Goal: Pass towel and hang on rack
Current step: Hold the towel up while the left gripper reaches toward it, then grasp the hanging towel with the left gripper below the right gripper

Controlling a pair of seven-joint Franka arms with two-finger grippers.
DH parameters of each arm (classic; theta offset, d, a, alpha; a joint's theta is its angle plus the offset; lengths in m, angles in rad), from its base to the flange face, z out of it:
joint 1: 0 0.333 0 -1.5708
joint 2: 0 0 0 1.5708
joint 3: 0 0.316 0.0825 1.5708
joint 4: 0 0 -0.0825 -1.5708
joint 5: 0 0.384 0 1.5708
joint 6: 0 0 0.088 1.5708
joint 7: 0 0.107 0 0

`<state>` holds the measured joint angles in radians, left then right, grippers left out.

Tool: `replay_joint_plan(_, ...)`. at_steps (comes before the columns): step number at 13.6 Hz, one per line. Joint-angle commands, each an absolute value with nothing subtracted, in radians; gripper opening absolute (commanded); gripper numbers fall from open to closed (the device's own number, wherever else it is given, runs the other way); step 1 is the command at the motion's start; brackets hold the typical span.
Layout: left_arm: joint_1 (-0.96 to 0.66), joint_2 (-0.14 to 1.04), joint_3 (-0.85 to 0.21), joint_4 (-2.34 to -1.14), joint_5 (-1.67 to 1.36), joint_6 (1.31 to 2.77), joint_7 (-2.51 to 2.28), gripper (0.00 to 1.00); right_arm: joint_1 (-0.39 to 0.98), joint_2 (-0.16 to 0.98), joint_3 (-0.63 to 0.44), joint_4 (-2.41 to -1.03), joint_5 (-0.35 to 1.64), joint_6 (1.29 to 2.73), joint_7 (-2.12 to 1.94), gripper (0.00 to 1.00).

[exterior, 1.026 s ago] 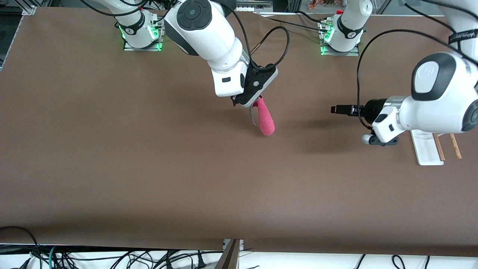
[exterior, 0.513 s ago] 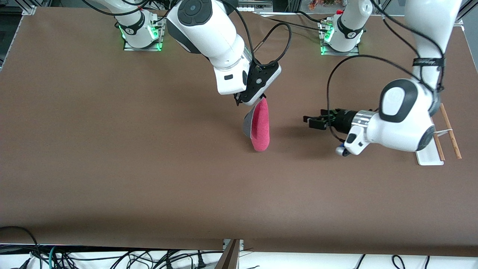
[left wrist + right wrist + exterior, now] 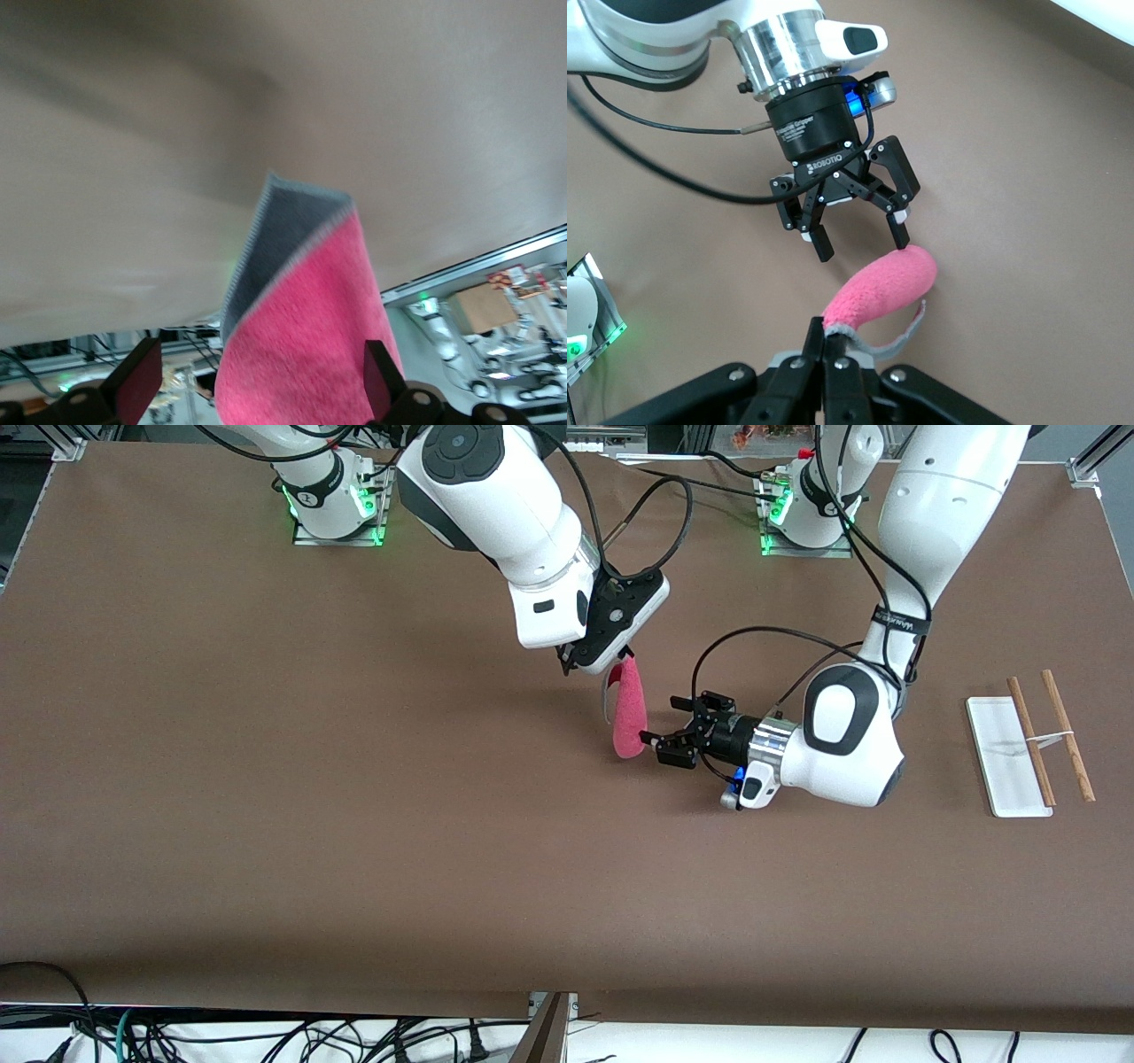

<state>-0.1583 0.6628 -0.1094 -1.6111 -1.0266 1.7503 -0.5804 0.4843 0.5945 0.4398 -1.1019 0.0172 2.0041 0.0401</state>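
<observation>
My right gripper point(image 3: 611, 666) is shut on the top corner of the towel point(image 3: 629, 722), which hangs pink with a grey edge above the table's middle. In the right wrist view the right gripper point(image 3: 833, 343) pinches the towel point(image 3: 886, 282). My left gripper point(image 3: 660, 737) is open, level with the towel's lower end and just beside it; it also shows in the right wrist view point(image 3: 861, 237). In the left wrist view the towel point(image 3: 306, 354) fills the space ahead of the open left gripper point(image 3: 261, 394). The rack point(image 3: 1005, 757) stands at the left arm's end of the table.
The rack's two wooden rods point(image 3: 1032, 731) lie over its white base, well apart from both grippers. The brown table point(image 3: 354, 824) is bare around the towel. Cables hang along the table's edge nearest the front camera.
The left arm has swung from over the rack toward the table's middle, bringing its open gripper up to the towel's lower end. The right gripper barely moved; the hanging towel swung.
</observation>
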Motion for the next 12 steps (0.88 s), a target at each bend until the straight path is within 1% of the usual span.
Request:
replay_joint_plan(1,-0.156,0.707,-0.11,-1.575,-1.112,1.788,-0.594,1.0,0.488,0.595,0.443,-1.091,0.008,2.01,0.043,0.0)
replay_joint_plan(3,-0.185,0.729,-0.11,-1.575,-1.184,1.818,-0.594,0.99,0.488,0.595,0.443,-1.091,0.008,2.01,0.043,0.0)
replay_joint_plan(6,-0.184,0.767,-0.109,-1.553,-1.261,1.822,-0.594,0.99,0.488,0.595,0.443,-1.091,0.008,2.01,0.043,0.0)
replay_joint_plan(7,-0.189,0.775,-0.11,-1.546,-1.267,1.828,-0.595,0.9,0.488,0.595,0.443,-1.091,0.008,2.01,0.041,0.0)
replay_joint_plan(8,-0.201,0.781,-0.11,-1.536,-1.29,1.848,-0.606,0.85,0.488,0.595,0.443,-1.091,0.008,2.01,0.043,0.0)
replay_joint_plan(9,-0.21,0.787,-0.11,-1.52,-1.316,1.858,-0.606,0.84,0.486,0.595,0.443,-1.091,0.008,2.011,0.043,0.0)
replay_joint_plan(10,-0.212,0.793,-0.11,-1.517,-1.33,1.859,-0.606,0.75,0.488,0.595,0.443,-1.091,0.008,2.01,0.041,0.0)
replay_joint_plan(11,-0.224,0.793,-0.11,-1.517,-1.335,1.859,-0.601,0.56,0.486,0.595,0.443,-1.091,0.008,2.011,0.041,0.0)
replay_joint_plan(12,-0.227,0.793,-0.11,-1.517,-1.333,1.859,-0.595,0.45,0.488,0.595,0.443,-1.091,0.008,2.011,0.041,0.0)
